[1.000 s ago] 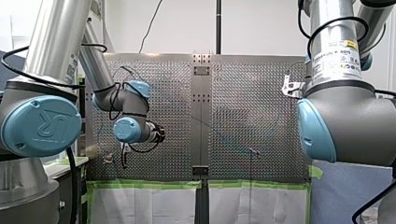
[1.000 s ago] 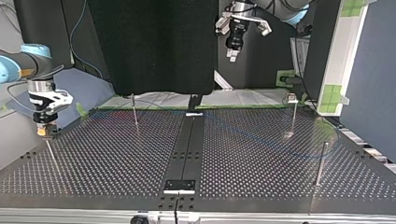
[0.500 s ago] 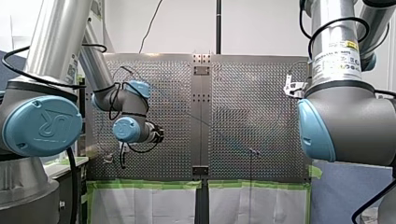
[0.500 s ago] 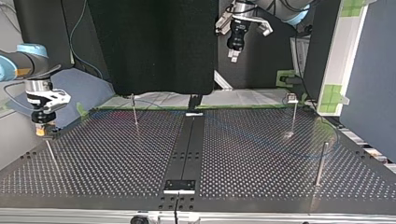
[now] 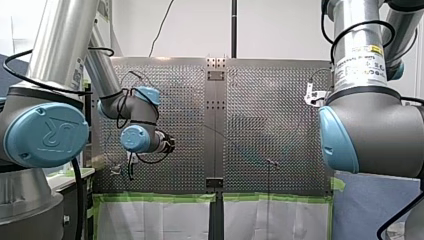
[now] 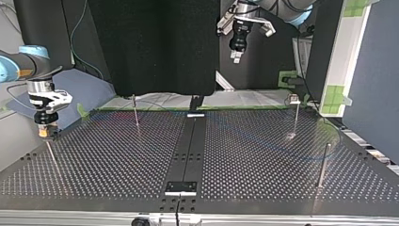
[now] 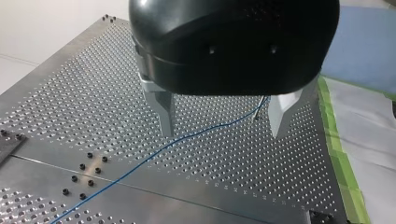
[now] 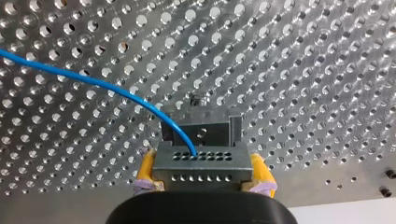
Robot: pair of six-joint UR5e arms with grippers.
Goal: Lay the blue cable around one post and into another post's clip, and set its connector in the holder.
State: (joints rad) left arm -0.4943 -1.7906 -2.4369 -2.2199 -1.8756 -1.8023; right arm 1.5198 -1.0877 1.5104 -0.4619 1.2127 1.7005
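Trailing from the connector [image 8: 201, 161], the cable [image 8: 93, 82] runs beneath my left gripper's [image 7: 223, 134] released jaws. My right gripper [image 8: 203, 172] clenches the connector, holder [image 8: 215, 132] just ahead of its jaws, barely shifted over 1 second, so seating looks unfinished.

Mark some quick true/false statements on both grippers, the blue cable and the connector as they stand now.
1. My right gripper is shut on the connector. True.
2. My left gripper has its fingers closed on the blue cable. False: its fingers are open, and the cable lies on the table below them.
3. The blue cable runs into the connector. True.
4. The connector lies loose on the table. False: it is clamped between the right gripper's yellow pads.
5. In the top view, my left gripper rests on the table. False: it hangs well above it.
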